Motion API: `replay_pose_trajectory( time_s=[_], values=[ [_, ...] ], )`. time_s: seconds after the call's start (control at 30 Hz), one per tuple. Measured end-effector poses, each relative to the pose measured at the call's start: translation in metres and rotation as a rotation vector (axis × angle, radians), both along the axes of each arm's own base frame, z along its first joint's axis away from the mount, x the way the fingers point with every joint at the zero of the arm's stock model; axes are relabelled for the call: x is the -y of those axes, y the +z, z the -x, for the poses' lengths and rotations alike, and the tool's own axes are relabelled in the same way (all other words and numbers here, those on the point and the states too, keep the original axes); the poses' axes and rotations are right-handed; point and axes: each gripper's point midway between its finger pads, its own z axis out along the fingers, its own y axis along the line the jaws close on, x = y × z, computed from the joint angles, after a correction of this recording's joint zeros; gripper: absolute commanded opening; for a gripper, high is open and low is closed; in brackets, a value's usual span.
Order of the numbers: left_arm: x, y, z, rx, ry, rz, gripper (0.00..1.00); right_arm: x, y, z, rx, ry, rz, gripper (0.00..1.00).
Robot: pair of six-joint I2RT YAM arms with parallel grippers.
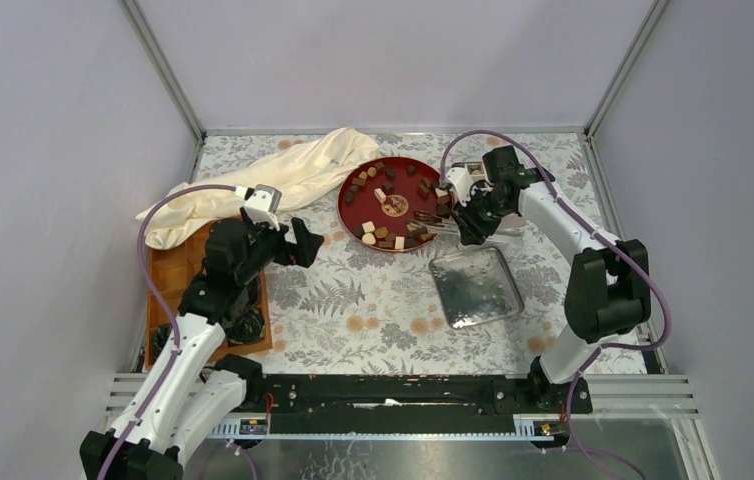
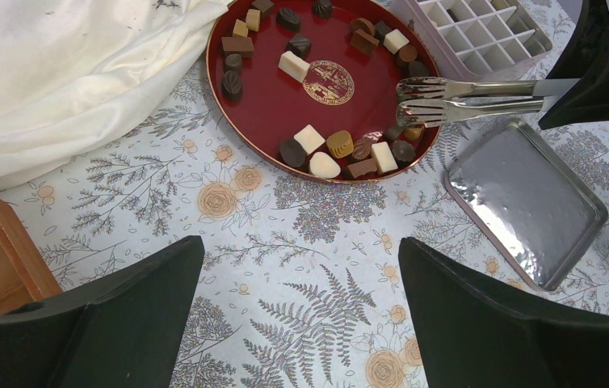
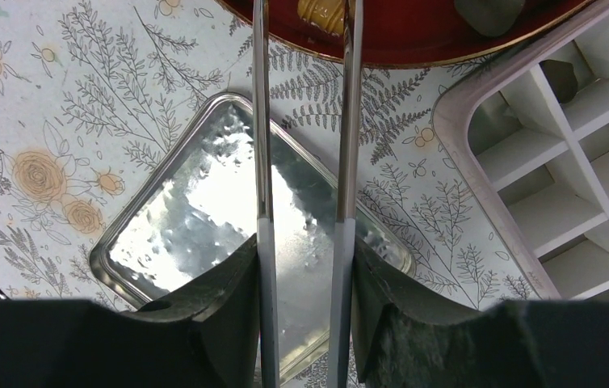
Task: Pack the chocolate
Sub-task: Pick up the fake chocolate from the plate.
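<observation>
Floral tablecloth [image 3: 59,97], fingers [image 3: 212,323] clamping tongs [image 3: 262,162], clearest right wrist

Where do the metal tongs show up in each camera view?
Top external: tongs right of centre, reaching from the right pincer over the red plate's edge.
Left wrist: tongs upper right, tips over the plate's rim.
Right wrist: tongs at centre, two blades running up from the pincer.
Shared landmark: the silver tray, visible in all three.
</observation>
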Motion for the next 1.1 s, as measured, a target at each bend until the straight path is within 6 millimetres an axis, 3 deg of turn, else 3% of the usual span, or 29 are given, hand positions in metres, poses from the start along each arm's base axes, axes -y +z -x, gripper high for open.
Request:
replay_pose_trajectory(
  time_s=[0.7, 1.1],
  values=[
    [0.0, 0.0, 0.0, 0.0, 0.0, 0.0, 0.99, -0.005, -0.021, 0.009, -0.066, 0.019, 0.057, 0.45],
    [0.0, 0.0, 0.0, 0.0, 0.0, 0.0, 0.99, -0.006, -0.023, 0.009, -0.071, 0.0, 0.079, 0.21]
  ],
)
